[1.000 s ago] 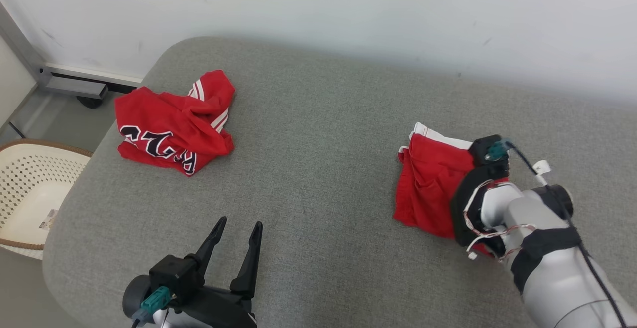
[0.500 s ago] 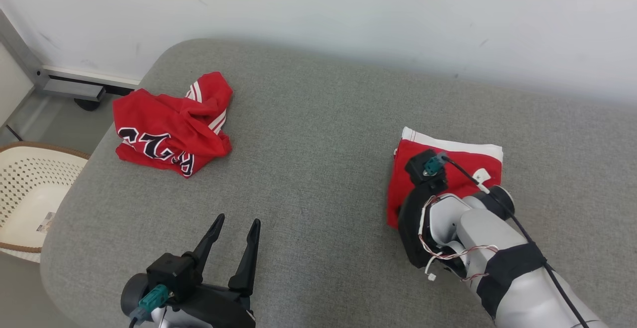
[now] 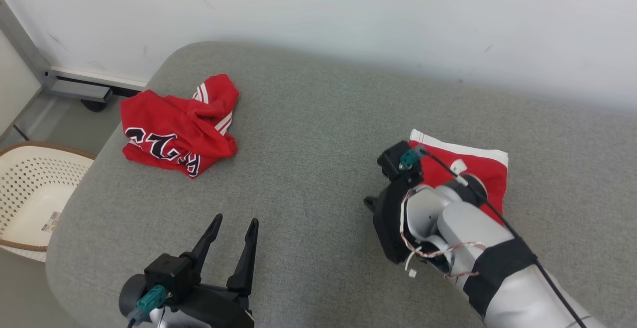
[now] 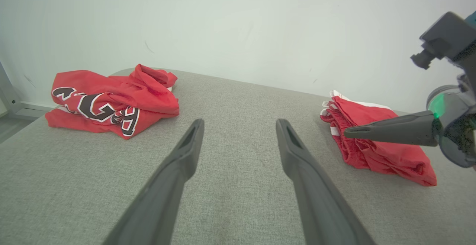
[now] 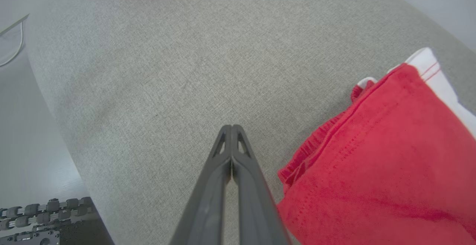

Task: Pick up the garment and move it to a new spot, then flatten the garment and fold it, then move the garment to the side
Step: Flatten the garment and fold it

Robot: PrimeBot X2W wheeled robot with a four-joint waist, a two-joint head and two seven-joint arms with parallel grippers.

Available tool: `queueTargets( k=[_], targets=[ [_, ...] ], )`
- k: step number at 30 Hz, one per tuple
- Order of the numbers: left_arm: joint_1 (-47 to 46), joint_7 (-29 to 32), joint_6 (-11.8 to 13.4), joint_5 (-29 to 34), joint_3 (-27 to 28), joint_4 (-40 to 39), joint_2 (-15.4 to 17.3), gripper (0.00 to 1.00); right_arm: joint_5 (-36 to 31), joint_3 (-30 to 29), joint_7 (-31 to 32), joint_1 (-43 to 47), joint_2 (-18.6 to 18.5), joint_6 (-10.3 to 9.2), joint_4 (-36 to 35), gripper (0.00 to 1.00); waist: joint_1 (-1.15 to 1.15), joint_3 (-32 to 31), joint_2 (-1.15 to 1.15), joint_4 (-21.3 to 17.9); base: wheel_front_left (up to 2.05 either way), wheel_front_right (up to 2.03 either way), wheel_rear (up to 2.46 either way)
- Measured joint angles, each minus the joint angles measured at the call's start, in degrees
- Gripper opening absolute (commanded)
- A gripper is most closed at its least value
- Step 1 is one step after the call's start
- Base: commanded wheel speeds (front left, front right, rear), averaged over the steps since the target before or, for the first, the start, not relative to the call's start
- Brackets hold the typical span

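Note:
A folded red garment (image 3: 485, 168) with a white band lies flat at the right of the grey cushion (image 3: 318, 119); I also see the garment (image 4: 372, 155) in the left wrist view and close up (image 5: 372, 163) in the right wrist view. My right gripper (image 5: 231, 128) is shut and empty, hovering just left of the garment's edge, its fingers (image 4: 386, 129) pointing left. Near the cushion's front edge my left gripper (image 3: 235, 220) stands open with nothing between its fingers (image 4: 297, 155).
A crumpled red jersey (image 3: 174, 129) with black and white lettering lies at the cushion's far left corner. A cream basket (image 3: 45, 145) stands on the floor beyond the left edge. A white wall runs behind, with a metal frame (image 3: 74, 86) at its foot.
My right arm has swung left off the folded garment, which now lies flat behind it. The left gripper has stayed put. The camera has shifted slightly.

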Motion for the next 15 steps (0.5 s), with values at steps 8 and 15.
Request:
queueTargets(
  k=[8,15],
  targets=[
    [0.61,0.0,0.4,0.0,0.57,-0.47,0.49,1.0,-3.15,-6.62,1.53,-3.03,0.01,0.0,-0.57,1.0,0.0,-0.62,0.0,-1.14,0.0,0.0,0.0],
    [1.21,-0.01,0.6,0.0,0.43,-0.77,0.89,1.0,-11.92,-18.51,5.49,-3.54,0.01,0.0,0.56,1.0,0.0,-0.99,0.0,-2.85,0.0,0.0,0.0]
  ],
)
